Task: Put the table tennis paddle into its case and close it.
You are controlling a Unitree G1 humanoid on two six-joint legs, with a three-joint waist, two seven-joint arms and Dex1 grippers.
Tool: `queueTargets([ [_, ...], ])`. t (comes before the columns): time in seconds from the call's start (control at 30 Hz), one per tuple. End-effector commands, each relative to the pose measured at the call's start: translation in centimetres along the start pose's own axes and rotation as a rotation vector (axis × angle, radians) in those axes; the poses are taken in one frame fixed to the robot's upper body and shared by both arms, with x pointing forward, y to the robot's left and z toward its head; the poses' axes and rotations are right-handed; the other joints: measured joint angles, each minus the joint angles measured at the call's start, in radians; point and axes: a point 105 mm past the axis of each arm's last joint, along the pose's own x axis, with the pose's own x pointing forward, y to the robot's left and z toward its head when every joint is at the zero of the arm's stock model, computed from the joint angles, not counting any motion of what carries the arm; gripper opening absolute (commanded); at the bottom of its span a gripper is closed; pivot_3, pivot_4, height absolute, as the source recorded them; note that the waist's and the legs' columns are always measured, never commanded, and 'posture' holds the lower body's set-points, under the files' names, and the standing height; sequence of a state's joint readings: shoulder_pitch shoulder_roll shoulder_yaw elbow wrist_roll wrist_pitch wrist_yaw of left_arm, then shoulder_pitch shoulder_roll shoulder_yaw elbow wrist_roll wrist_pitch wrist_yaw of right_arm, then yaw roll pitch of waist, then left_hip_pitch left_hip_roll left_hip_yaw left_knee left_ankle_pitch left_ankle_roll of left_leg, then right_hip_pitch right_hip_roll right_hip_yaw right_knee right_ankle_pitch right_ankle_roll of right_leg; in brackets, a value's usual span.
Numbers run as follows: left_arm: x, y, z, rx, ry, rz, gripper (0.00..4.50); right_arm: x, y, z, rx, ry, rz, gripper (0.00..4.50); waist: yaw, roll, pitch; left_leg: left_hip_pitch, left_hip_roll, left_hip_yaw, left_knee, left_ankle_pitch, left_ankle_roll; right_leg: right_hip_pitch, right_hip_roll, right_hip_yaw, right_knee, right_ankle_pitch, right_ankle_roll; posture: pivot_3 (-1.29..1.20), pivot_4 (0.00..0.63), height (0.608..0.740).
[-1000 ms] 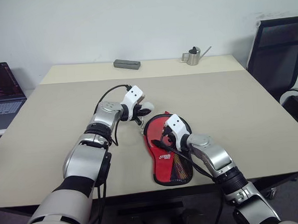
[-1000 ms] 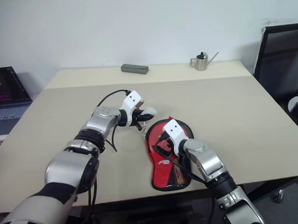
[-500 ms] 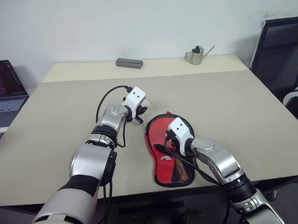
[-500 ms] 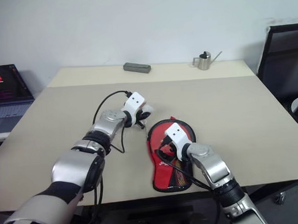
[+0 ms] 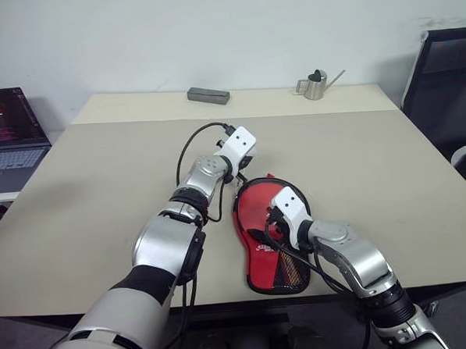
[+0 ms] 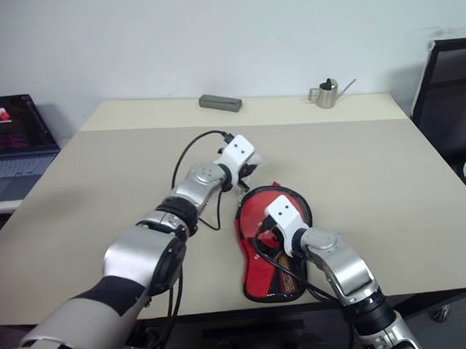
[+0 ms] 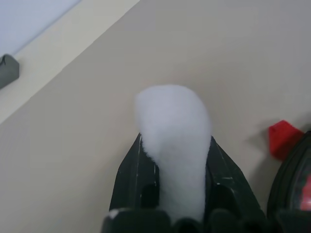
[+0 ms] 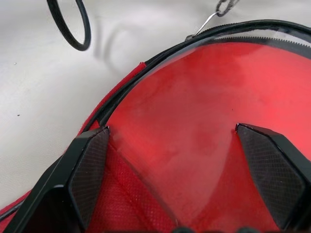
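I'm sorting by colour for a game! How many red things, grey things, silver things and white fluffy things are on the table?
Red: 1, the red paddle-shaped case.
Grey: 1, the grey oblong box.
Silver: 1, the small silver metal watering can.
White fluffy: 1, the white pom-pom pinched by the left gripper.
Total: 4.

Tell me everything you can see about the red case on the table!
The case is paddle-shaped, red fabric with a clear panel, white logo and black zipper rim. It lies flat on the table, narrow end toward the robot. The open right gripper sits over its round part. The left gripper pinches its white pom-pom.
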State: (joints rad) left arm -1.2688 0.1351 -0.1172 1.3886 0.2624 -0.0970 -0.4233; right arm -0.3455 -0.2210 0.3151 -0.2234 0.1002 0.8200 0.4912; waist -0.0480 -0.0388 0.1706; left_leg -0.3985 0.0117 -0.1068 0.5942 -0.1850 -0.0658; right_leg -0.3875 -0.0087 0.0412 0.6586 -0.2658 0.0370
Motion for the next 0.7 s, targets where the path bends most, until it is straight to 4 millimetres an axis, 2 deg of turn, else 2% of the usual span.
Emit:
queueTargets([
  [0.03, -0.1, 1.3, 3.5, 0.094, -0.082, 0.051, 0.56, -0.2, 2.4, -8.4, 0.178, 0.314, 0.047, 4.5, 0.0, 0.0, 0.0, 0.0, 0.0, 0.0, 0.0, 0.0, 0.0, 0.0, 0.0, 0.0, 0.0, 0.0, 0.0, 0.0, 0.15, 0.74],
  [0.2, 0.1, 1.4, 4.6, 0.183, -0.082, 0.083, 0.56, -0.5, 3.3, -8.7, 0.209, 0.309, 0.037, 4.5, 0.0, 0.0, 0.0, 0.0, 0.0, 0.0, 0.0, 0.0, 0.0, 0.0, 0.0, 0.0, 0.0, 0.0, 0.0, 0.0, 0.15, 0.74],
  [0.4, 0.2, 1.5, 7.6, 0.228, -0.137, 0.147, 0.56, -1.1, 4.2, -9.1, 0.236, 0.311, 0.027, 4.5, 0.004, 0.0, 0.0, -0.001, 0.0, 0.0, 0.0, 0.0, -0.001, 0.0, 0.0, 0.0, -0.001, 0.0, 0.0, 0.0, 0.15, 0.74],
  [0.57, 0.2, 1.8, 9.1, 0.287, -0.156, 0.201, 0.56, -1.3, 4.7, -9.1, 0.255, 0.305, 0.014, 4.5, 0.006, 0.0, 0.0, -0.001, 0.0, 0.0, 0.0, -0.001, -0.001, 0.0, 0.0, 0.0, -0.002, 0.0, 0.0, 0.0, 0.15, 0.74],
  [0.7, 0.6, 0.6, 9.8, 0.373, -0.166, 0.193, 0.56, -1.3, 5.2, -9.1, 0.267, 0.301, 0.011, 4.5, 0.008, 0.0, 0.0, -0.001, 0.0, 0.0, 0.0, -0.001, -0.001, 0.0, 0.0, 0.0, -0.002, 0.0, 0.001, 0.0, 0.15, 0.74],
])
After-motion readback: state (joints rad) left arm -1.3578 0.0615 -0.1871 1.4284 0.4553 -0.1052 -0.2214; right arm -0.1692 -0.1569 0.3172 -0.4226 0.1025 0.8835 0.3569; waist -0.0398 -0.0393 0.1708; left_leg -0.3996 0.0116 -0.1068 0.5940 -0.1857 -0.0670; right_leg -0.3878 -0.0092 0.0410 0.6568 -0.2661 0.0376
